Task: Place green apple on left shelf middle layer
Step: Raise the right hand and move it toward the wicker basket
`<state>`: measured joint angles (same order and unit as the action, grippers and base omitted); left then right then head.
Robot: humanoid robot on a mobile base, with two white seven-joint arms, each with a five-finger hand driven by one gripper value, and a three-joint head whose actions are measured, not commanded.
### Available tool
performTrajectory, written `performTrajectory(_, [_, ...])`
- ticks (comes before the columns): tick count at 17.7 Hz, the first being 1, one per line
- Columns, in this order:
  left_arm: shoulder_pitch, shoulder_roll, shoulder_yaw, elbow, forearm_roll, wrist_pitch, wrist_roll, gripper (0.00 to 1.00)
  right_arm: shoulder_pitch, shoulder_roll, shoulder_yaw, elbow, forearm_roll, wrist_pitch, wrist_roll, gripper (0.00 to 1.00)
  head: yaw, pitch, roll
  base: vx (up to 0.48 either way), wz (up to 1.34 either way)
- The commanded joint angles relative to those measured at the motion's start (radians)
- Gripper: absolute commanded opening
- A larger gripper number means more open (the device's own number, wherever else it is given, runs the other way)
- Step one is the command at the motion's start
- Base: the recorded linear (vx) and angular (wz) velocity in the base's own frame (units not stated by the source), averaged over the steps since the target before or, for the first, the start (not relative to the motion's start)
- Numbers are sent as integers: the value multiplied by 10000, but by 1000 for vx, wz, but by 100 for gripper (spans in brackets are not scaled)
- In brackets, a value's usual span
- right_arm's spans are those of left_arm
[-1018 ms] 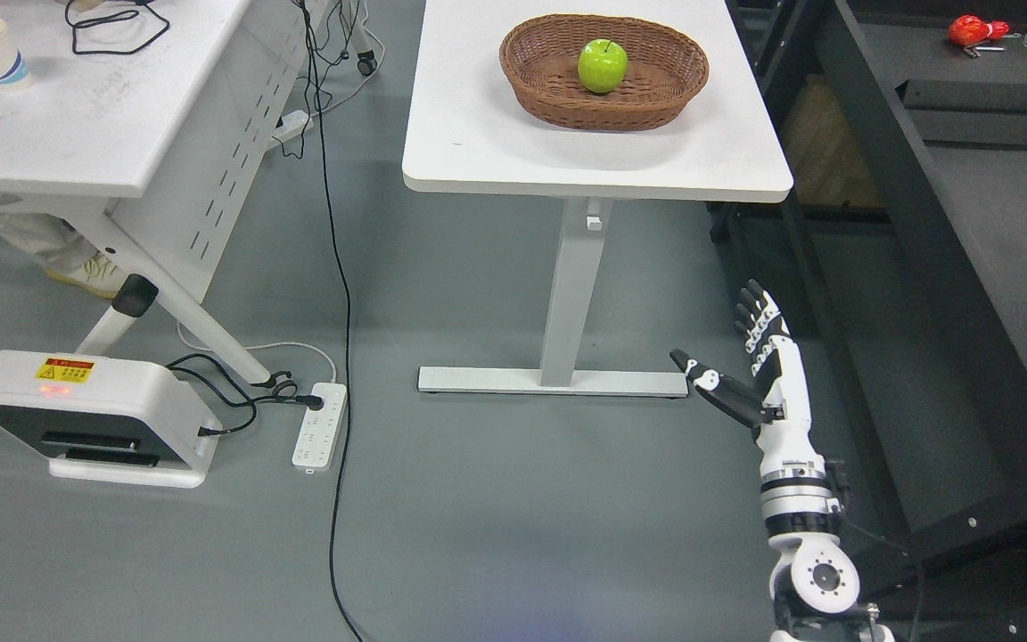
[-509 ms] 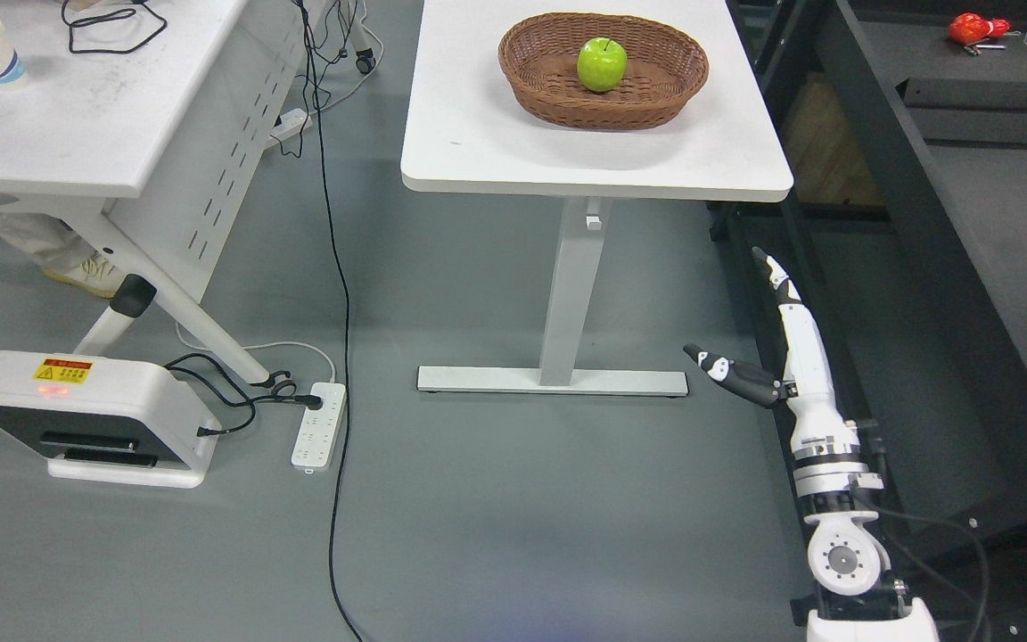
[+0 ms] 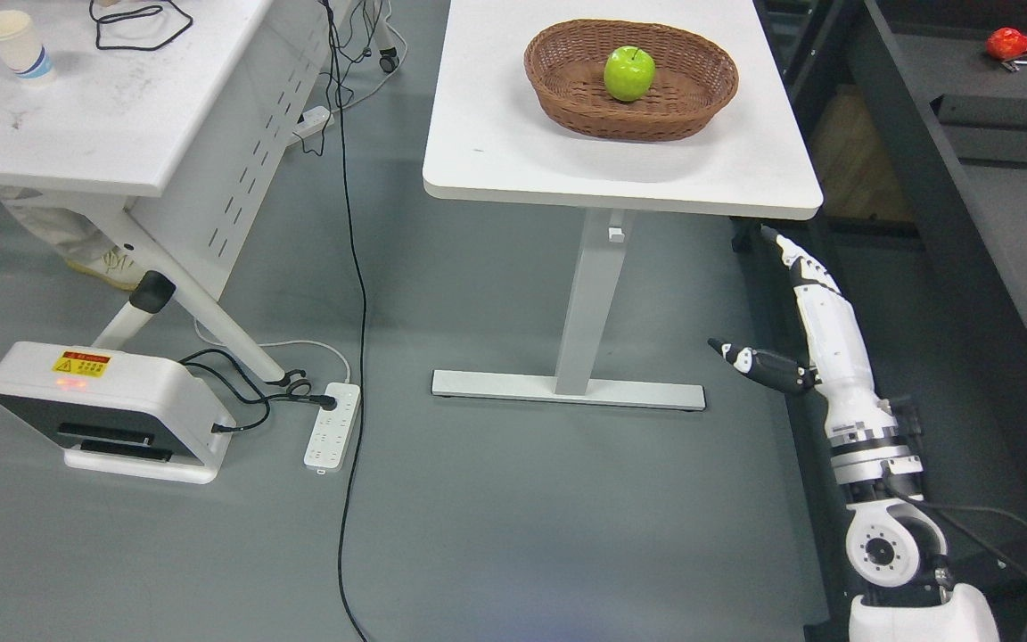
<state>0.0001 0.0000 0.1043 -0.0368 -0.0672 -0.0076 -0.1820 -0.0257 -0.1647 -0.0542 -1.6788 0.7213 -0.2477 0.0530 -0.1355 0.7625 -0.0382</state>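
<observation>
From the head view we see the apple sitting in the middle of a brown wicker basket, which rests on the far part of a white table. Nothing touches the apple.

Our right hand reaches up from the lower right, below the table's near right corner and well apart from the basket. Its fingers are stretched out straight and together, the thumb is splayed off to the left, and it holds nothing. The table's edge lies between the hand and the apple. We do not see our left hand.

To the right runs a dark shelf frame, just beside the arm; a small red thing lies on a dark surface at the top right.

On the left stands a second white table carrying a paper cup and a looped black cable. On the floor below it are a white box with a yellow label, a power strip, and a long black cord running down the floor. A shoe shows under that table.
</observation>
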Motion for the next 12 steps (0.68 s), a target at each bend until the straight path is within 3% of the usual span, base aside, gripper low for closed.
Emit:
performTrajectory(1, [-216,175,0,0,-3,0,-6,100,-510,-333,419,-116,1884,728,38,98,0,0,0,106,212])
performTrajectory(7, [-216,175,0,0,12,0,-6,100,-541,235,419,-131,1807,683,38,98,0,0,0,128,157])
performTrajectory(12, [-216,175,0,0,-3,0,-6,100,-771,221,465,-116,1669,667,38,98,0,0,0,184,39])
